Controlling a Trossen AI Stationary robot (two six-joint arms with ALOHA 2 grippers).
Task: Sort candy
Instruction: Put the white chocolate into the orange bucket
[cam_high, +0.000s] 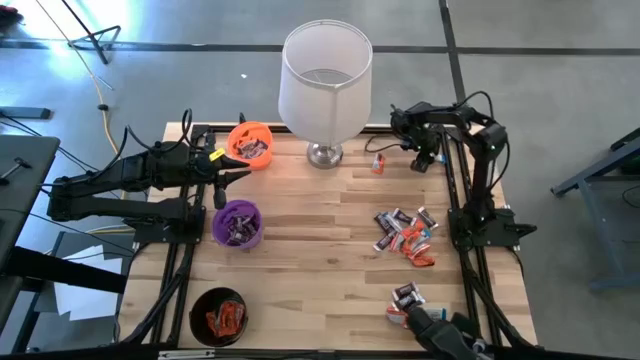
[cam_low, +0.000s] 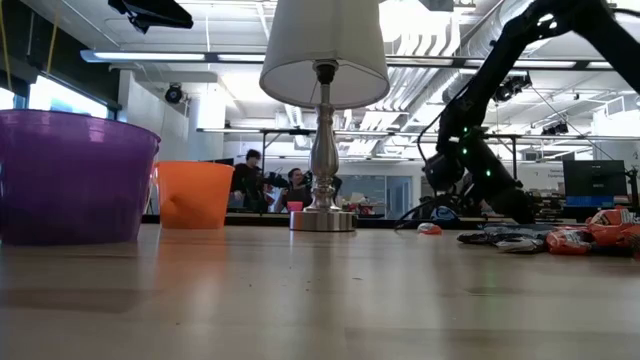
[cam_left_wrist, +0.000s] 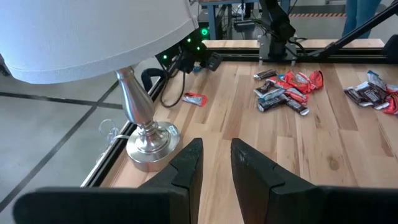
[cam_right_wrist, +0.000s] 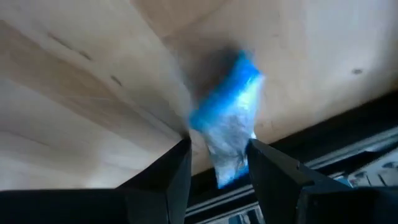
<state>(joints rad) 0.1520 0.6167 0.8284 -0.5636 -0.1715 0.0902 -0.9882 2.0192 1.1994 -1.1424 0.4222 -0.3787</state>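
Currently blue-and-silver wrapped candy (cam_right_wrist: 227, 134) sits beneath right gripper (cam_right_wrist: 217, 155) fingers (cam_right_wrist: 173, 171), still parted, not yet clamping it, on the wooden table (cam_right_wrist: 74, 93).

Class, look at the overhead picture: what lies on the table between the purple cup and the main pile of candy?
Nothing: in the high view only bare wooden table separates the purple cup from the candy pile.

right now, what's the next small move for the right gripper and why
Probably line the right gripper up with the candy, then close on it: its fingers are still open just above a blue-and-silver wrapped candy on the wooden table, near its edge.
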